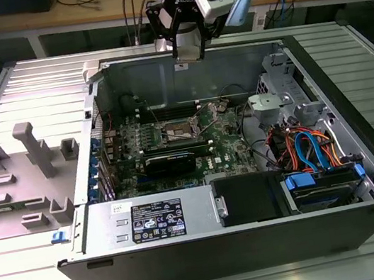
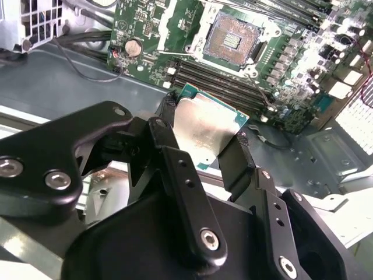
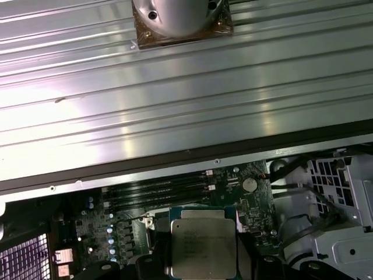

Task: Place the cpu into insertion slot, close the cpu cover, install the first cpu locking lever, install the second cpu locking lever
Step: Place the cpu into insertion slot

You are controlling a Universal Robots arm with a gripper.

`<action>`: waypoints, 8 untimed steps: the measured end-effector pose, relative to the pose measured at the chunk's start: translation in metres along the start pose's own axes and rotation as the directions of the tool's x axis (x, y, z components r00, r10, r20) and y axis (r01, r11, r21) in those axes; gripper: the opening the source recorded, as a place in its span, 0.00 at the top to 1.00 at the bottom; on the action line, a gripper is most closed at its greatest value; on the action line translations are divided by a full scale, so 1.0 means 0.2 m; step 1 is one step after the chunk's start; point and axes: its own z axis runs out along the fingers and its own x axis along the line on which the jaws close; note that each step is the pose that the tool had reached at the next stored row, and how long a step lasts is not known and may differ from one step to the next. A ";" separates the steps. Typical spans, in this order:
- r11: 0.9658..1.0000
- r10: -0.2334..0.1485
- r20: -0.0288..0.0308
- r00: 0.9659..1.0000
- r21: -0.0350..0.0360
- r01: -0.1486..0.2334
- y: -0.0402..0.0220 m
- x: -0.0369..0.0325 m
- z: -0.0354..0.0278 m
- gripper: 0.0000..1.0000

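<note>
cpu (image 2: 201, 131) sits in gripper (image 2: 205, 122); second wrist view shows uncovered insertion slot (image 2: 232, 39).

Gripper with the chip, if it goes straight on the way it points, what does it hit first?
Probably the motherboard, at the long memory slots just short of the open socket. The gripper holds the chip above them, though depth is hard to judge.

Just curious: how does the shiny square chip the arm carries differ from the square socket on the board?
The flat silver-grey square chip has a plain metal top; the dark silver-rimmed square socket shows a brownish centre. The chip is held aloft between black fingers; the socket sits on the green board. Both are square.
</note>
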 end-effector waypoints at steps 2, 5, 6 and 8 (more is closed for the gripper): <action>1.000 0.001 0.000 1.000 0.000 -0.001 -0.003 0.000 0.002 0.46; 1.000 0.001 0.000 1.000 0.000 -0.001 -0.017 -0.003 0.003 0.46; 1.000 0.002 0.000 1.000 0.000 -0.002 -0.019 -0.003 0.005 0.46; 1.000 0.011 0.001 1.000 0.000 -0.011 -0.019 -0.003 0.006 0.46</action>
